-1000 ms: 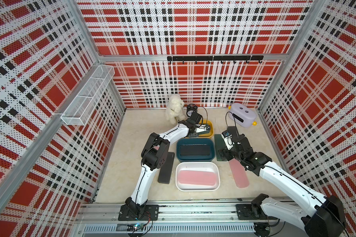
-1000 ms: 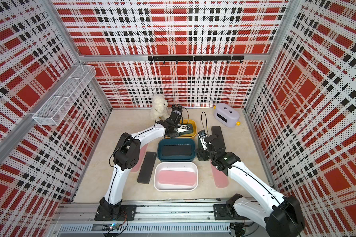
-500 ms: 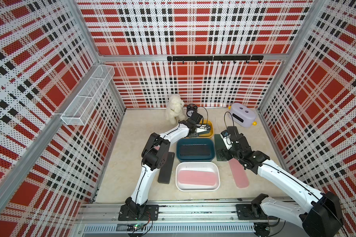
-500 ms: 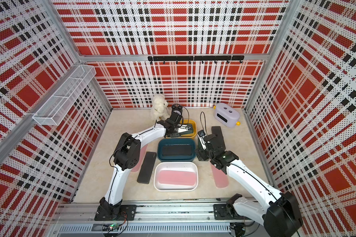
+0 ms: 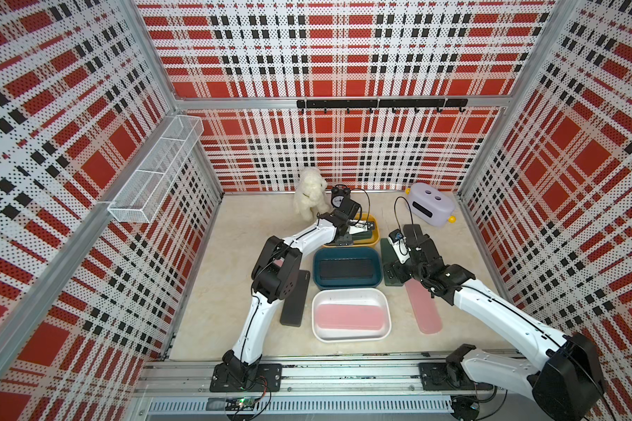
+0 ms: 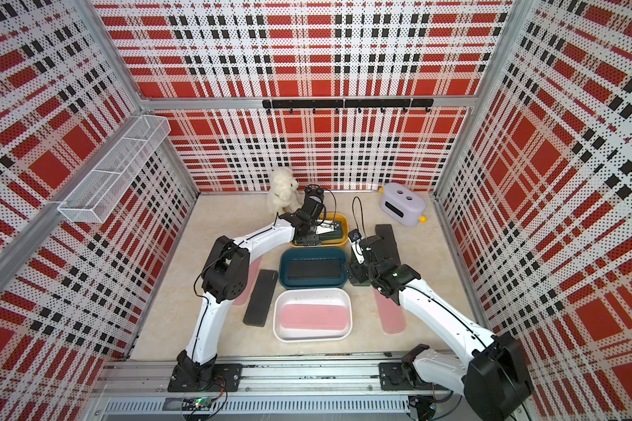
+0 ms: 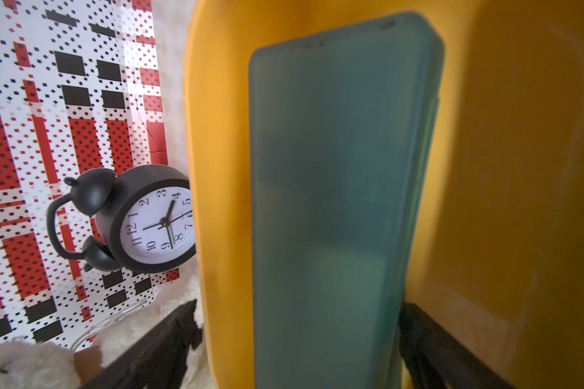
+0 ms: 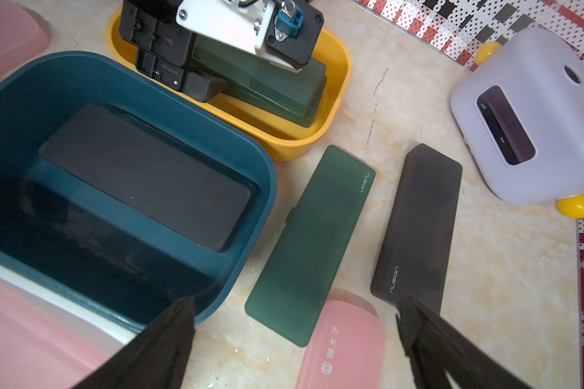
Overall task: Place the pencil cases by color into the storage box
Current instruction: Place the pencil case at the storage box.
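Observation:
Two dark green pencil cases [image 8: 267,80] lie stacked in the yellow tub [image 5: 376,233]. My left gripper [image 7: 299,310] hangs open over the upper one [image 7: 331,168], one finger at each side, not clamping it. A black case [image 5: 345,269] lies in the blue tub [image 5: 347,252] and a pink one [image 5: 347,316] in the white tub [image 5: 349,292]. My right gripper [image 8: 294,303] stands open and empty above the near ends of a dark green case [image 8: 311,242] and a pink case [image 8: 344,347] on the table. Beside them lies a black case [image 8: 418,219].
Another black case [image 5: 295,297] lies on the table left of the tubs. A pink case [image 6: 243,297] is half hidden under the left arm. A purple box [image 5: 429,204], a clock [image 5: 339,197] and a plush dog [image 5: 309,198] stand at the back.
My left gripper has opened and let go of the dark green case in the yellow tub. The right gripper has edged slightly toward the blue tub, still open.

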Available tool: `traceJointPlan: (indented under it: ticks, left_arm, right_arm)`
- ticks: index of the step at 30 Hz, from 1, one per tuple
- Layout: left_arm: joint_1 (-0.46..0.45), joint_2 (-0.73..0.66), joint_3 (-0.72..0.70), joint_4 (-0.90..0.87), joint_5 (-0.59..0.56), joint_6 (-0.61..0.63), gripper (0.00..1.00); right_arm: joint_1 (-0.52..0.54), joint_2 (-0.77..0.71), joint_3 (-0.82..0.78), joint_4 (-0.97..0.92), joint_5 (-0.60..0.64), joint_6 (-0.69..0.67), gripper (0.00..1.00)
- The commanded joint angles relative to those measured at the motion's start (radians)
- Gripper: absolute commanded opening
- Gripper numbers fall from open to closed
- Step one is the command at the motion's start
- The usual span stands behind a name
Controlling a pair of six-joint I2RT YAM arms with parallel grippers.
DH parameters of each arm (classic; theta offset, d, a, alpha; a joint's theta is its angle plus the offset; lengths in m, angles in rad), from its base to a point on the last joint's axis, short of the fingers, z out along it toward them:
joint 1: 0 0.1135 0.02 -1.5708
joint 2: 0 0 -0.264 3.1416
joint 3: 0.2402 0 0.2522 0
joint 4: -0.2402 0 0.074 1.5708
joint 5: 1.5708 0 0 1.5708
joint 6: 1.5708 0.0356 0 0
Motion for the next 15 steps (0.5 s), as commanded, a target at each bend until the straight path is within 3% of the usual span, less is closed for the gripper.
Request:
traceJointPlan:
  ticks: [1,15]
  left_arm:
    - [-0.009,0.016,0.011,-0.031,0.011,0.005,0.97]
    - [-0.015,-0.045,0.027,-0.031,0.023,0.016,0.97]
  right_arm:
    - [-0.011,0.002,0.025,0.018,-0.007,-0.005,1.0]
    - [-0.017,0.026,0.038,0.025,-0.019,-0.013,1.0]
